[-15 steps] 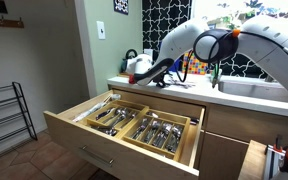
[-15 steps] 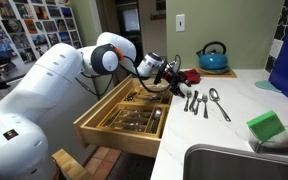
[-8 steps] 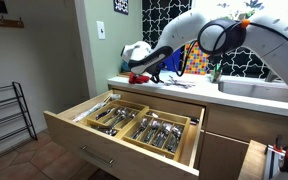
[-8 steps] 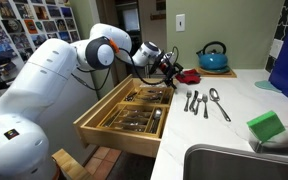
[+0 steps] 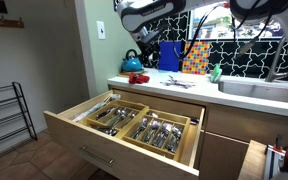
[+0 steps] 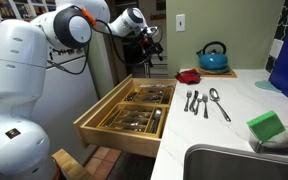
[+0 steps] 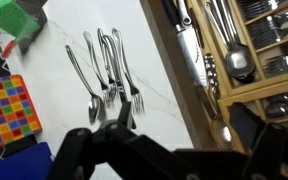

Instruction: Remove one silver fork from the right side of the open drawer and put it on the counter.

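Observation:
The drawer (image 5: 89, 146) (image 6: 102, 131) stands pulled open, its wooden tray full of cutlery; it also shows in the wrist view (image 7: 246, 60). Several silver forks and spoons lie side by side on the counter (image 6: 234, 128) (image 5: 246, 101). The fork group shows in an exterior view (image 6: 195, 101) and in the wrist view (image 7: 112, 62). My gripper (image 6: 149, 47) hangs high in the air above the drawer's far end and the counter's edge. In the wrist view my gripper (image 7: 110, 112) is open and empty, with fork tines showing between the fingers.
A blue kettle (image 6: 213, 57) (image 5: 134, 63) and a red object (image 6: 189, 76) stand at the counter's back. A green sponge (image 6: 267, 127) (image 7: 19, 18) lies near the sink (image 6: 234, 165). A colourful mat (image 7: 6, 110) and a wire rack (image 5: 6, 115) are also in view.
My arm has risen from counter height, just over the laid-out cutlery, to well above the counter and drawer. The gripper holds nothing. The cutlery on the counter has not moved.

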Motion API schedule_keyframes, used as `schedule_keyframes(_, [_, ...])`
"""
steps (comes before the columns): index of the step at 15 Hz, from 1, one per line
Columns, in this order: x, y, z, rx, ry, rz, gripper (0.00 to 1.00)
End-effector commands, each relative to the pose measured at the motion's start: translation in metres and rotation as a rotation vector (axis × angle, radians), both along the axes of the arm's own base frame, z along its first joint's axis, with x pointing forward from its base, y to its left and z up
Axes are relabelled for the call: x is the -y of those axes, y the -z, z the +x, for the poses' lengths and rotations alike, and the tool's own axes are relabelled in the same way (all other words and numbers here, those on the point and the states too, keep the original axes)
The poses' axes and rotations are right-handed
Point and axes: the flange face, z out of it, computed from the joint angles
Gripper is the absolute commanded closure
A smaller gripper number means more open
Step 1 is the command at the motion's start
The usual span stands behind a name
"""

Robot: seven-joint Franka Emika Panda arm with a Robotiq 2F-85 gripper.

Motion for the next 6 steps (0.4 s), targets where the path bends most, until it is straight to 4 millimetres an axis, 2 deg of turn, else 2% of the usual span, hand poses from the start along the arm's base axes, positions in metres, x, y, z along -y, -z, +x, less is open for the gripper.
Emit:
schedule_keyframes(1, [-0.03,-0.044,-0.047,0.097,-0.068,0.156,0.0])
schedule_keyframes(2, [-0.039,-0.056,-0.056,0.142,-0.099,0.188,0.0])
schedule_keyframes(3, [-0.033,-0.049,-0.029,0.099,-0.067,0.126,0.0])
schedule_keyframes(4, [-0.04,-0.06,-0.038,0.128,-0.086,0.149,0.0])
schedule_keyframes(6, [-0.044,-0.068,-0.05,0.143,-0.099,0.162,0.0])
